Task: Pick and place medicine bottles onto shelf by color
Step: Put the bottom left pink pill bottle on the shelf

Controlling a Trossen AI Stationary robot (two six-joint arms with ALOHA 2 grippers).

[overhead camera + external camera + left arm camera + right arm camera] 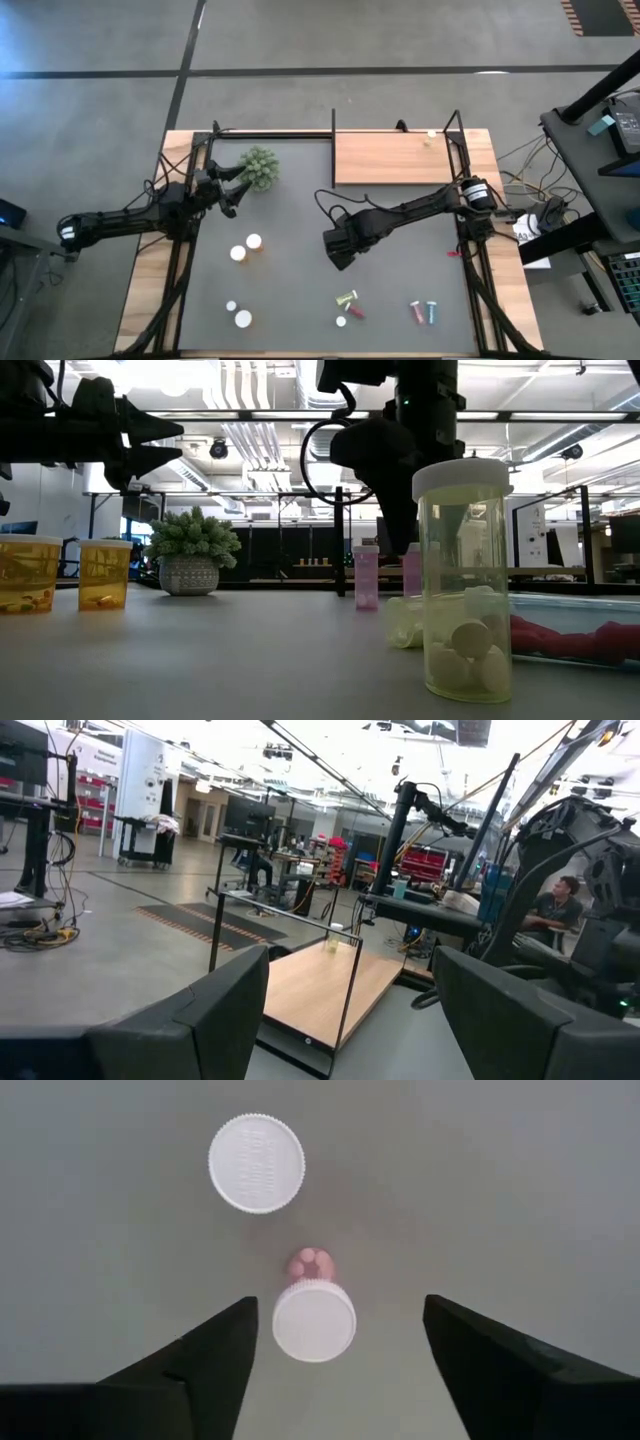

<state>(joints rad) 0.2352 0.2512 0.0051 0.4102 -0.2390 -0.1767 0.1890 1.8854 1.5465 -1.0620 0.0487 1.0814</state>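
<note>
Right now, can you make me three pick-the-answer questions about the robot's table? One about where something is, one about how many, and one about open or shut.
1. Where is the fuzzy green plant ball?
A. Next to the left gripper
B. On the floor
C. At the table's near edge

2. How many see-through orange bottles with white caps stand on the dark grey table?
A. One
B. Two
C. Five

3. How is the right gripper?
A. Open, above a small pink bottle with a white cap
B. Shut on the pink bottle
C. Shut on nothing

Answers:
1 A: the high view shows the plant just beside the left arm's fingers.
2 B: two orange bottles stand side by side.
3 A: the right wrist view shows its fingers spread wide, with the bottle below.
</note>
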